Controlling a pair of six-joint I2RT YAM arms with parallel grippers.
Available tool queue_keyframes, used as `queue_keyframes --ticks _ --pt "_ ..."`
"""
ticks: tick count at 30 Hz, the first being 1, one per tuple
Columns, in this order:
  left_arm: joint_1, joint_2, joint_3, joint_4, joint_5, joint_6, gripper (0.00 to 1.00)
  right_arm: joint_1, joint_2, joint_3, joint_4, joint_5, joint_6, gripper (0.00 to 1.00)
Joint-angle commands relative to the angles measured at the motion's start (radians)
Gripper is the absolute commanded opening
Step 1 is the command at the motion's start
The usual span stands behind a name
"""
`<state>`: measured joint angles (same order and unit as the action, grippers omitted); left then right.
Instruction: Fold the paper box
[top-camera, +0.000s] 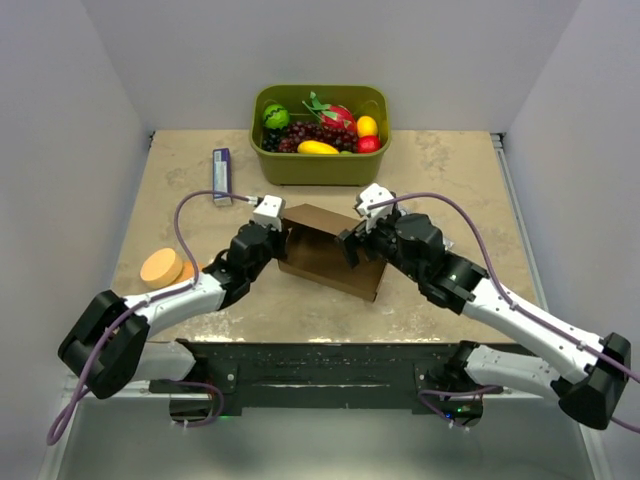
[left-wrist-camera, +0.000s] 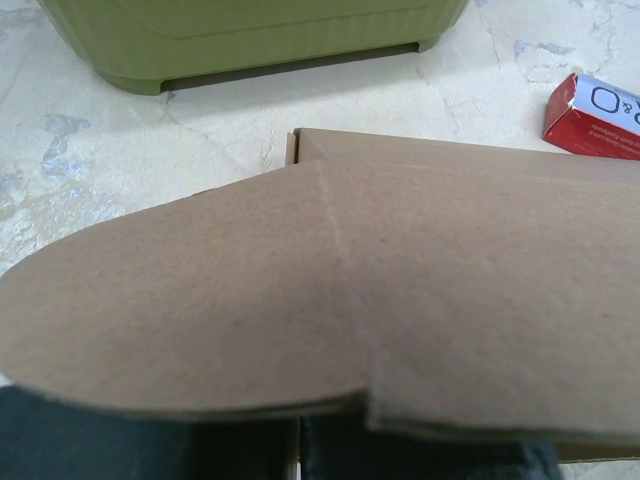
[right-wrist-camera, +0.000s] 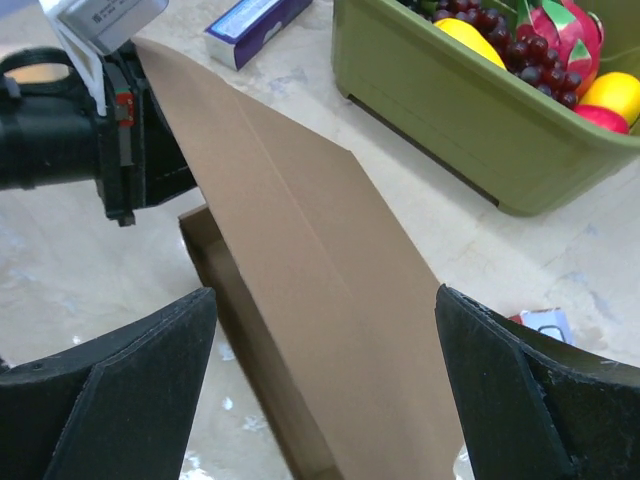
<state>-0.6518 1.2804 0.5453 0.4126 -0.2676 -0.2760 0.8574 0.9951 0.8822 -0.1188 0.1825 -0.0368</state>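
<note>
box (top-camera: 330, 252) sits mid tabletop (top-camera: 450, 170), maybe half done: one wall's up, big flap (right-wrist-camera: 300, 250) not folded down yet. left gripper (top-camera: 282, 230) pinches the flap's end, right gripper (top-camera: 353, 245) hangs wide open around it

Marbled beige table (top-camera: 440, 180). At the middle of its far edge stands an olive-green tub (top-camera: 320, 168) holding a green fruit (top-camera: 275, 116), dark grapes (top-camera: 312, 134), a yellow lemon (top-camera: 367, 126) and a small red fruit (top-camera: 368, 144). Left of the tub, a blue-and-white carton (top-camera: 222, 175) lies flat. Near the left edge lies an orange disc (top-camera: 160, 267). The left wrist view shows a red-and-white carton (left-wrist-camera: 593, 118) flat on the table.
</note>
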Motion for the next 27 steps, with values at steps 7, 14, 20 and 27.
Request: queue_keyframes --ticks 7,14,20,27 --pt "0.03 -0.044 0.053 -0.037 0.088 0.001 0.0 0.005 0.148 0.095 0.059 -0.034 -0.121 0.78" --pt "0.086 -0.119 -0.053 -0.008 0.151 0.004 0.74 0.005 0.198 0.132 0.076 0.006 -0.147 0.34" --pt "0.132 -0.119 -0.145 0.032 0.159 -0.029 0.8 0.002 0.24 0.187 0.054 -0.015 -0.175 0.18" --pt "0.162 -0.027 -0.102 0.061 0.15 -0.031 0.81 -0.032 0.275 0.261 0.018 -0.115 -0.169 0.0"
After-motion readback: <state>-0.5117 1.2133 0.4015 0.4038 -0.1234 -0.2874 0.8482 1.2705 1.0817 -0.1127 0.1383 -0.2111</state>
